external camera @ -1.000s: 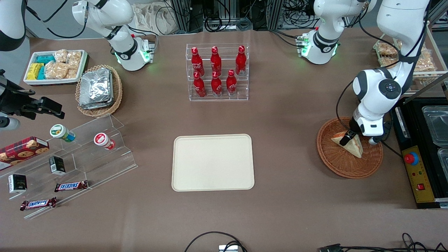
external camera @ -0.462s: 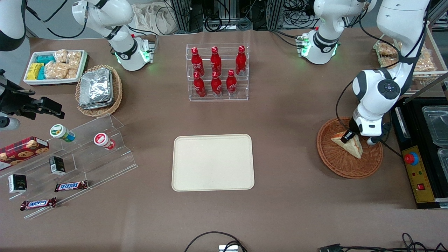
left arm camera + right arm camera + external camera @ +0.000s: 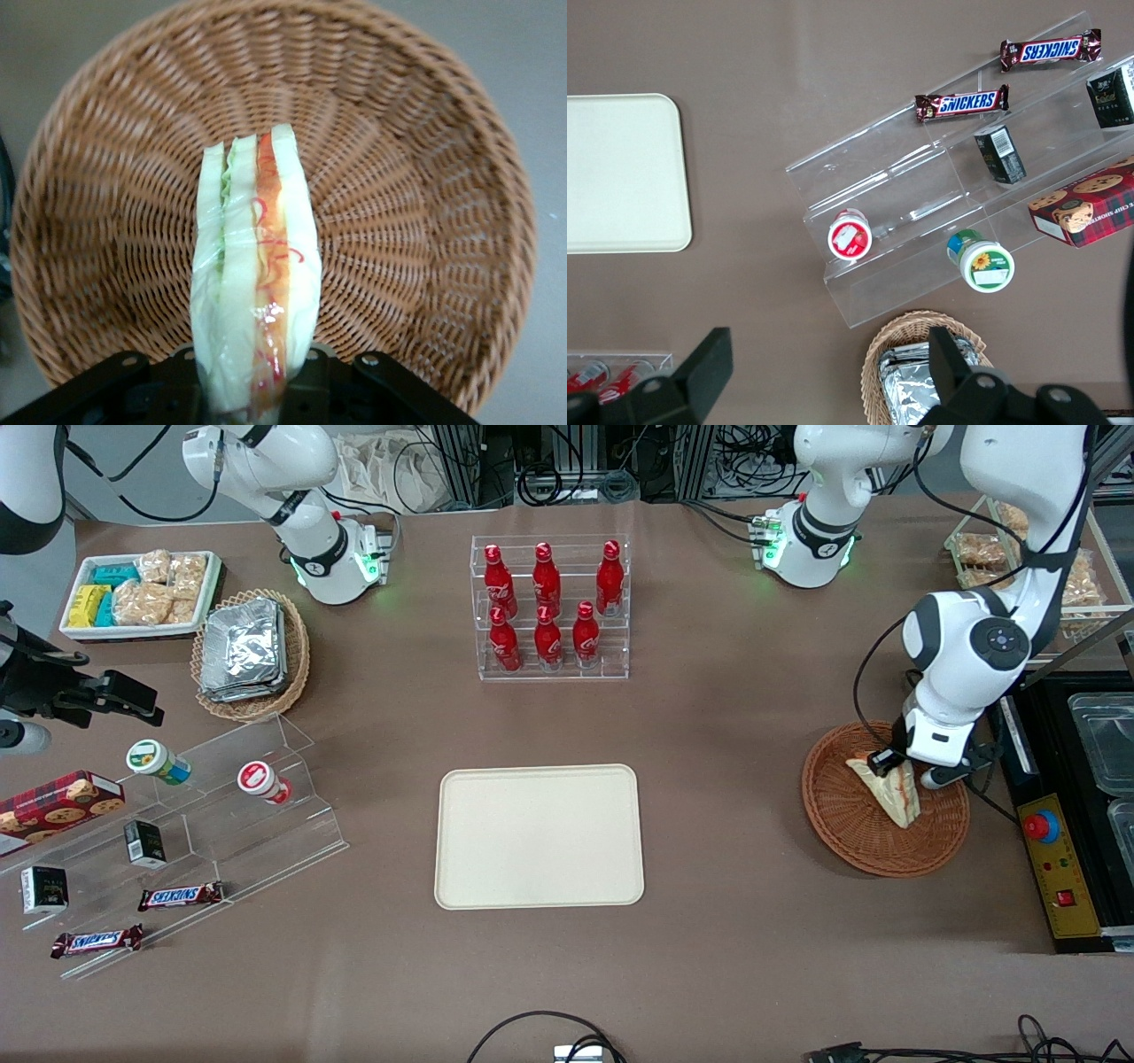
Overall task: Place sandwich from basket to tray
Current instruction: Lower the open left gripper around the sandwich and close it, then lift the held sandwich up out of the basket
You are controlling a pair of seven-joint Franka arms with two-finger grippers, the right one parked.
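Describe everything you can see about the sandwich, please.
The sandwich is a triangular wedge of pale bread in clear wrap, with green and orange-red filling layers along its edge. It stands on edge, tilted, over the reddish-brown wicker basket, its lower tip near the weave. The left arm's tool is shut on its upper end. The cream tray lies nearer the table's middle.

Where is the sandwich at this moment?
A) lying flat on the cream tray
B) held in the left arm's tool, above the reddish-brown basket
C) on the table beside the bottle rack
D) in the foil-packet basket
B: the sandwich stands edge-up, clamped in the tool, with the basket under it; the tray holds nothing.
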